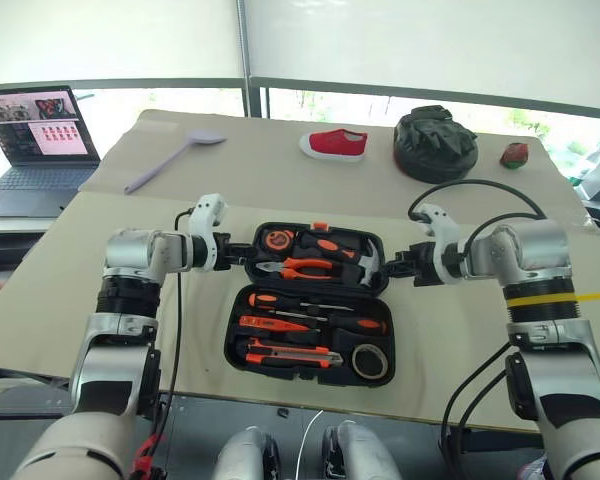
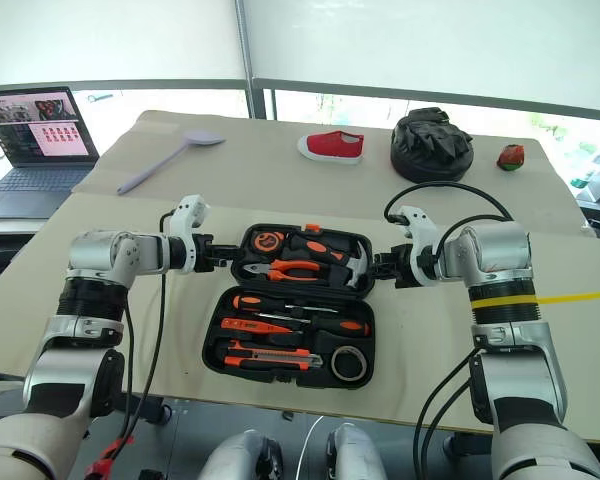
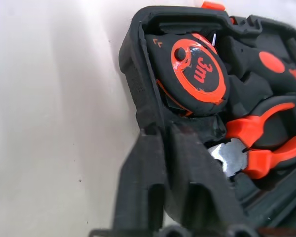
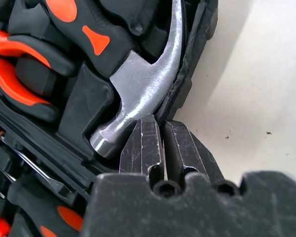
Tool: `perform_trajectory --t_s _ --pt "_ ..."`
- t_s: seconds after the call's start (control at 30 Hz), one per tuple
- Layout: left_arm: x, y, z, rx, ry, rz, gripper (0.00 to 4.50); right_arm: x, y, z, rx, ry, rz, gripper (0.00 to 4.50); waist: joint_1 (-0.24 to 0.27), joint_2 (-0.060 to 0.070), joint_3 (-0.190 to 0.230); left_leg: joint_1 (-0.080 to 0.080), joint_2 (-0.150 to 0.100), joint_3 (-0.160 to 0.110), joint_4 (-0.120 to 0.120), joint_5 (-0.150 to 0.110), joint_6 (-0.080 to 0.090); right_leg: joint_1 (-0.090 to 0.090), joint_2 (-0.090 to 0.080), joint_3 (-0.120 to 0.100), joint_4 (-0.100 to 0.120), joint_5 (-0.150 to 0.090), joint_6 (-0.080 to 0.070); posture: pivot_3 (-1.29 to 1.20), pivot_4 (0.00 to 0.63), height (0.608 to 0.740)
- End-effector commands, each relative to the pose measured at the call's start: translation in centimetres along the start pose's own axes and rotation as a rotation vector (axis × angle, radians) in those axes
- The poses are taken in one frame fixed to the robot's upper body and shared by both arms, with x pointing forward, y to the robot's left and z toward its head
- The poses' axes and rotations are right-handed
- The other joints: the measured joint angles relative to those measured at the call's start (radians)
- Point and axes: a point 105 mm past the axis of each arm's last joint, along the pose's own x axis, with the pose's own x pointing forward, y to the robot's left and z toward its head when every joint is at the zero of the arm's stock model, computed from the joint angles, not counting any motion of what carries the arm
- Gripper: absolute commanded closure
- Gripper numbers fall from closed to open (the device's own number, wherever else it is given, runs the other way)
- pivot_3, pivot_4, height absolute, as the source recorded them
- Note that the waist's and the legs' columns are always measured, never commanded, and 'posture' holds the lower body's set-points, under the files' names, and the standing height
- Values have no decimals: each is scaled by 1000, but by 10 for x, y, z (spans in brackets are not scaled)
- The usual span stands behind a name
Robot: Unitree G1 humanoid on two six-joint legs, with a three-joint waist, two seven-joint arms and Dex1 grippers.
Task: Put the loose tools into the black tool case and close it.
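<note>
Left claw (image 1: 242, 252) and right claw (image 1: 398, 265), fingers together, pinch opposite side rims of the flat black plastic clamshell tool case (image 1: 242, 345) lying open on the beige tabletop (image 1: 40, 300), probably to fold it shut; orange-handled screwdrivers (image 1: 300, 312) already sit inside.

A black tool case (image 1: 242, 350) holds orange-and-black screwdrivers (image 1: 315, 322), an orange-black utility knife (image 1: 290, 354) and a grey tape roll (image 1: 370, 361) on a beige tabletop (image 1: 430, 330), beyond which lie a lilac spoon (image 1: 170, 158) and a red shoe (image 1: 334, 144).
</note>
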Motion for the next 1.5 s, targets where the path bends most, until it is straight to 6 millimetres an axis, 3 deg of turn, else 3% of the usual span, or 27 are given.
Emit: perform_trajectory --t_s 0.03,0.17,0.23,0.3,0.4,0.5,0.6,0.63,0.7,0.73,0.8,0.9,1.0,1.1,1.23,1.33,1.4,1.47,1.5 --pt "1 -1 8 -41 -113 -43 4474 5 1 4 11 -85 55 4500 -2 0 -1 1 0 0 0 0 0 1 0 0 0 0 0 0 150 740" --pt "-17 -1 38 -18 -388 -105 4474 -20 25 37 -233 -377 168 4500 -3 -1 0 0 0 0 -1 -2 -7 -1 0 2 1 0 0 0 150 740" --pt "-38 -11 50 135 -566 -186 4474 -37 28 53 -509 -579 69 4500 -7 0 2 -4 0 1 -1 -1 -8 -6 0 2 3 0 0 0 150 740" --pt "-55 -18 51 245 -683 -233 4474 -52 32 55 -752 -693 -22 4500 -8 0 4 -7 0 2 -2 1 -8 -11 1 3 4 0 0 0 150 740" --pt "-65 -23 22 481 -645 -253 4474 -63 37 37 -1127 -781 -125 4500 -3 0 4 -17 0 4 -2 5 -7 -24 3 4 6 1 -1 0 150 740" --pt "-75 -28 2 645 -706 -256 4474 -60 25 8 -1358 -749 -209 4500 -1 0 4 -16 -1 6 -6 5 -7 -24 4 3 2 0 -2 0 150 740" --pt "-81 -22 -13 742 -738 -155 4474 -55 27 -20 -1556 -750 -214 4500 1 -1 4 -15 -2 7 -8 5 -6 -22 3 5 -2 -1 -1 0 150 740" --pt "-80 -19 -29 805 -703 -134 4474 -48 25 -36 -1597 -731 -186 4500 0 -1 4 -14 -2 7 -7 5 -5 -21 2 6 -1 -1 -1 0 150 740" --pt "-78 -7 -71 882 -583 -99 4474 -26 7 -81 -1584 -586 -110 4500 -7 -1 4 -10 -2 8 -8 6 -5 -19 2 8 -1 -4 5 0 150 740" --pt "-79 -1 -86 869 -540 -95 4492 -19 -3 -97 -1558 -508 -86 4107 -8 -1 4 -2 -2 8 -10 6 -5 -11 3 10 -1 -5 6 0 150 740" --pt "-79 2 -102 822 -481 -125 4500 -20 -10 -102 -1564 -505 -93 3525 -6 -2 3 19 0 8 -19 2 -10 8 3 9 -9 -8 4 0 150 740" --pt "-87 9 -115 869 -418 -119 3522 -30 -21 -96 -1585 -518 -162 2430 -7 0 0 23 2 7 -21 -9 -7 11 2 8 -10 -12 -2 0 150 740" --pt "-101 41 -107 790 -376 22 2407 -50 -33 -89 -1521 -540 -241 1465 -2 2 -1 23 2 8 -21 -9 -7 10 2 8 -8 -8 4 0 150 740" --pt "-99 44 -99 772 -343 -1 2407 -59 -37 -97 -1429 -506 -207 1465 14 2 -1 19 2 7 -20 -8 -6 7 2 6 -8 -8 4 0 150 740" --pt "-89 40 -82 776 -327 -48 2301 -67 -24 -106 -1276 -483 -85 2585 25 2 -1 16 2 7 -18 -2 -3 8 1 5 -10 -9 4 0 150 740" --pt "-70 25 -50 777 -367 -101 2983 -73 7 -122 -1097 -413 139 3600 29 2 0 15 2 7 -17 -6 3 9 0 5 -12 -8 5 0 150 740" --pt "-54 17 -32 810 -354 -125 3853 -74 30 -130 -1044 -354 255 4375 29 1 0 14 2 6 -16 -8 7 9 0 5 -12 -8 6 0 150 740" --pt "-39 15 -20 836 -318 -128 4466 -70 49 -137 -1010 -303 339 4500 28 -1 1 15 2 5 -15 -8 7 10 0 4 -12 -7 7 0 150 740" --pt "-34 16 -17 836 -297 -123 4466 -68 56 -142 -973 -268 377 4500 25 -1 1 14 2 5 -14 -8 7 10 1 4 -12 -7 7 0 150 740"
